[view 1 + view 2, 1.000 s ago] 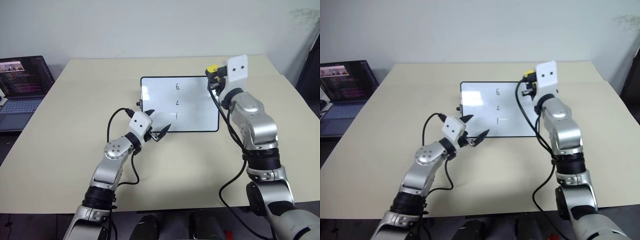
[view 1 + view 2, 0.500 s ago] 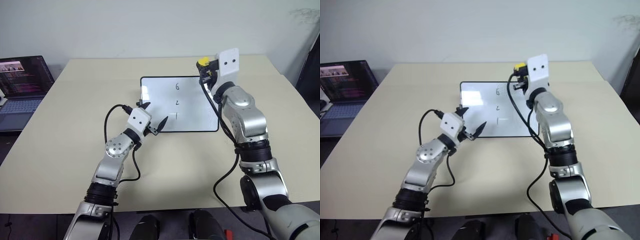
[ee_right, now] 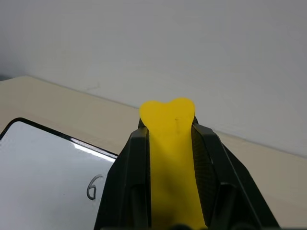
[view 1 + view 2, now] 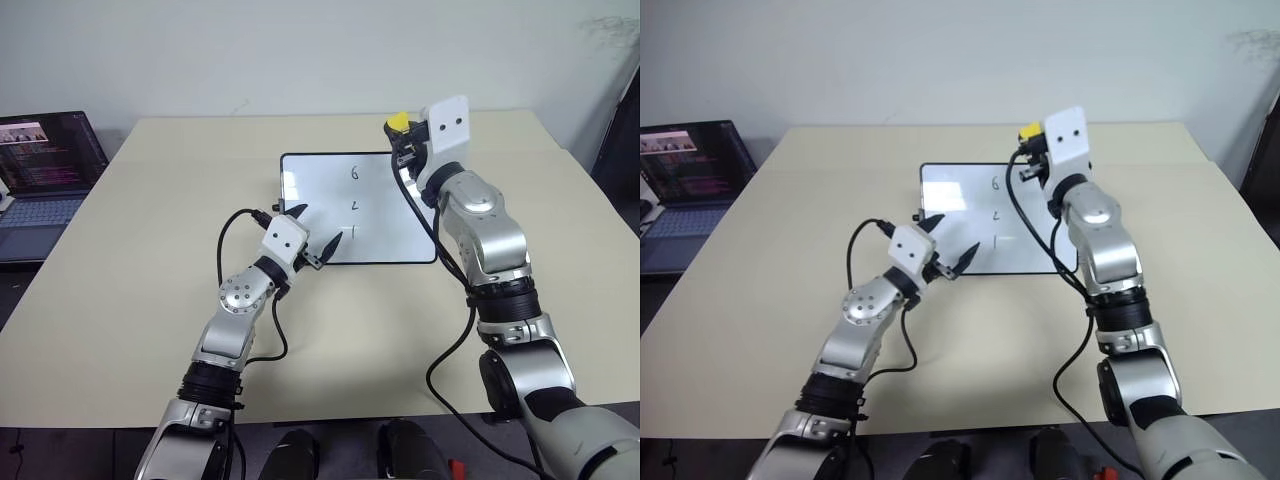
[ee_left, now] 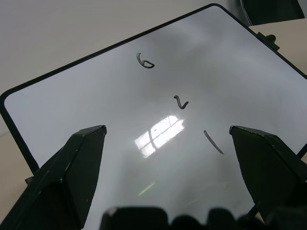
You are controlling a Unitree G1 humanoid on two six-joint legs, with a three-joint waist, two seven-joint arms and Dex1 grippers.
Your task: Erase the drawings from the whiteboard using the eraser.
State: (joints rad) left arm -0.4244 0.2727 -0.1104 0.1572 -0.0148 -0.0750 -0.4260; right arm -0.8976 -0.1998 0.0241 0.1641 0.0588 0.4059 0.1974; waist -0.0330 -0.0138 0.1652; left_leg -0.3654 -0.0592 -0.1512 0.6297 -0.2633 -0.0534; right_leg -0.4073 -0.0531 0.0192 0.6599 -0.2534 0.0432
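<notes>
So far you had only picked up: your right gripper (image 4: 402, 130) clenched the eraser (image 3: 169, 158), the whiteboard (image 4: 385, 245) below it, all three drawings (image 5: 178, 101) unwiped; left gripper (image 4: 312, 240) splayed

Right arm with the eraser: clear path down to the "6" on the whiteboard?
Probably yes. The right tool holds the eraser above the whiteboard's far edge, the "6" just below it. The left tool sits at the near-left corner, out of the way.
</notes>
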